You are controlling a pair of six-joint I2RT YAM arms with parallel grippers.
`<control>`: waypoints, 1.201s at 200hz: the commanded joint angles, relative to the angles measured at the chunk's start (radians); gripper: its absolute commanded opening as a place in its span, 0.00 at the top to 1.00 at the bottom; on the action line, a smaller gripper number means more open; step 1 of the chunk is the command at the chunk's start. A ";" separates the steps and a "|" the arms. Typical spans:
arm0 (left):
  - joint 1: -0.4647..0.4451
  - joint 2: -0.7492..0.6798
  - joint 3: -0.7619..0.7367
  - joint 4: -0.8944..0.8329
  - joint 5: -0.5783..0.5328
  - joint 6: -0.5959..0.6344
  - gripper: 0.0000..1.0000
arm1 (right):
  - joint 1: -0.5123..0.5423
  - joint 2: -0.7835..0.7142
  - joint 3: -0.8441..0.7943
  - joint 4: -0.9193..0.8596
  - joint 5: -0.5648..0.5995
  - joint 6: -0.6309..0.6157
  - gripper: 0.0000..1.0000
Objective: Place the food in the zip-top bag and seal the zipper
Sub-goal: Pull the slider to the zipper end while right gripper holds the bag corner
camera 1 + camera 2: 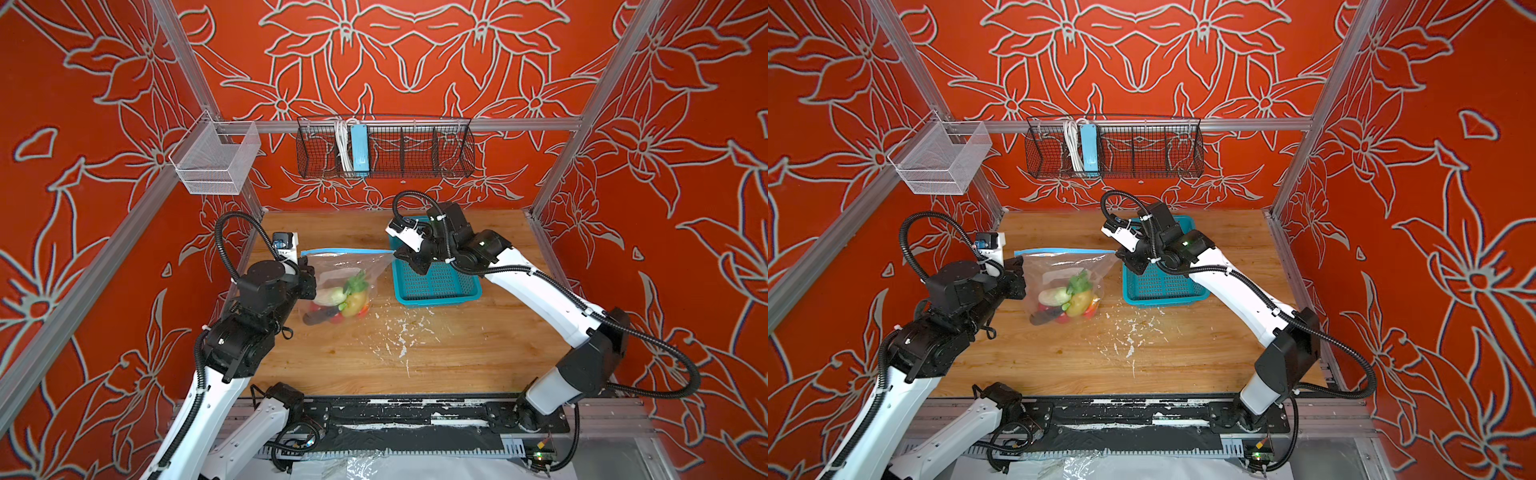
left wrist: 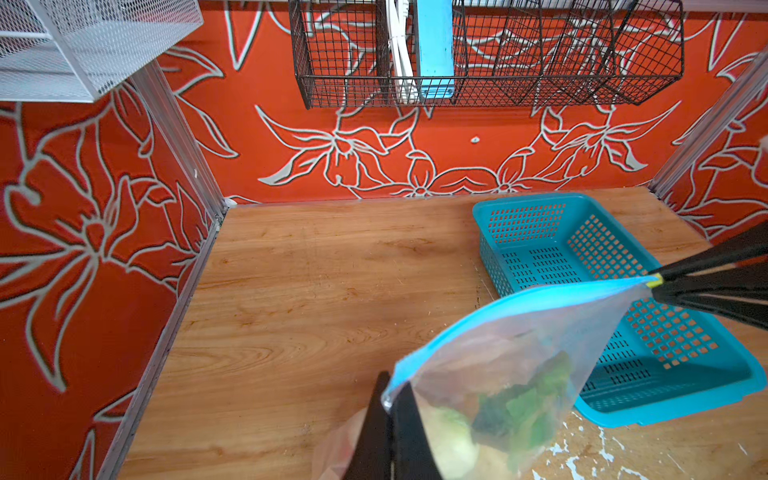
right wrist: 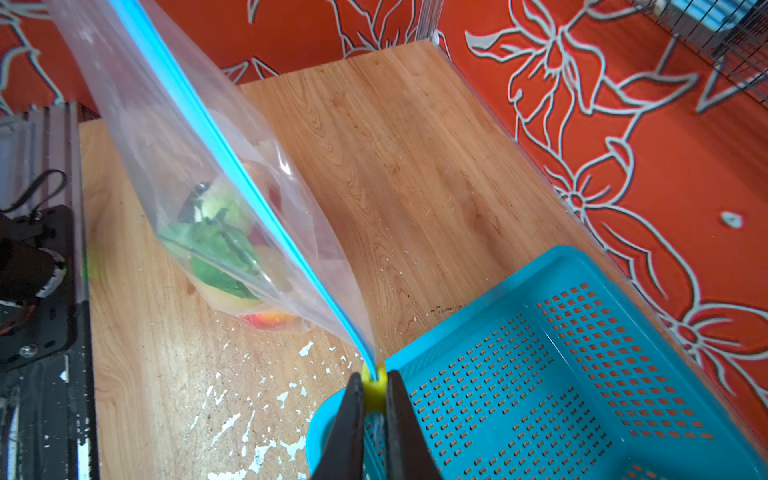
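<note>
Clearly the sealing step is in hand, and by the look of it close to its end. The clear, flimsy plastic zip-top bag [image 1: 345,268] hangs stretched between the two arms above the pale wooden bench [image 1: 415,357], its mouth edge uppermost and pulled taut. The small toy produce [image 1: 347,297] is all gathered in the bag's sagging bottom, with a white-green leafy vegetable [image 1: 356,283] on top of the heap, and that bottom seems to rest on the bench. The left pincer [image 2: 390,395] is clenched on the bag's corner at one end of the thin light-blue zipper strip [image 3: 232,166]. The right pincer [image 3: 373,384] is clenched on the small yellow slider tab [image 3: 372,399] at the other end, just above the near corner of the teal perforated plastic basket [image 1: 436,300], which holds nothing. In both wrist views the blue strip reads as a single flat line from one grip to the other, with no gape between its lips, so I judge the zipper run shut or nearly so. Whether the last bit beside the left grip is closed I cannot tell. The next move calls for checking that the tab sits hard against the strip's end, then easing the tension and setting the bag down gently before either grip lets go, so the weight of the produce does not pull the seal open.
</note>
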 commanded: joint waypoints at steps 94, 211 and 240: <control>0.019 -0.048 -0.007 0.000 0.011 -0.131 1.00 | -0.021 -0.076 -0.021 0.029 -0.092 0.145 1.00; 0.019 -0.136 0.006 -0.097 0.066 -0.230 1.00 | 0.035 -0.201 -0.058 0.009 -0.068 0.201 1.00; 0.019 -0.163 0.007 -0.133 0.068 -0.266 1.00 | 0.061 -0.242 -0.094 0.021 -0.058 0.219 1.00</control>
